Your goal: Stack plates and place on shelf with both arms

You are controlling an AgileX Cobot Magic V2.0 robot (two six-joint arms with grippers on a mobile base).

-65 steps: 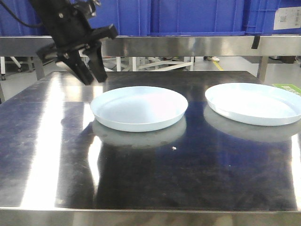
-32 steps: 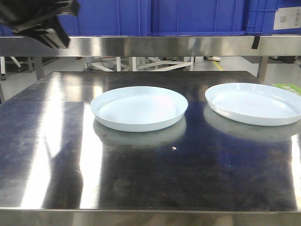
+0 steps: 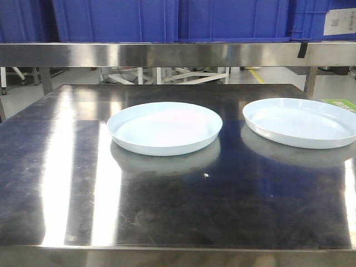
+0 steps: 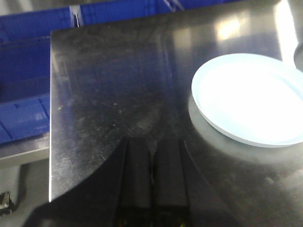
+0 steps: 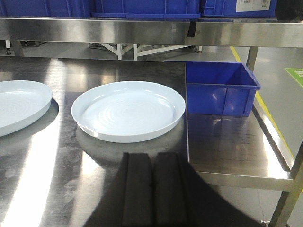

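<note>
Two pale blue plates lie apart on the steel tabletop point(image 3: 167, 211): the left plate point(image 3: 164, 128) near the middle, the right plate point(image 3: 300, 122) toward the right edge. Neither gripper shows in the front view. In the left wrist view my left gripper point(image 4: 152, 142) is shut and empty above bare steel, with one plate point(image 4: 251, 99) ahead to its right. My right gripper point(image 5: 152, 156) is shut and empty just short of the right plate point(image 5: 129, 109); the other plate point(image 5: 19, 104) shows at the left edge. The shelf rail point(image 3: 178, 54) runs behind the table.
Big blue crates point(image 3: 222, 19) stand on the shelf above the rail. A smaller blue crate point(image 5: 218, 87) sits on a lower steel surface point(image 5: 232, 142) right of the table. The table's left edge point(image 4: 50, 118) drops off toward more blue crates point(image 4: 23, 118).
The left arm, which hung over the table's back left beside the left plate, rose up and to the left and has gone from the front view. The plates have not moved.
</note>
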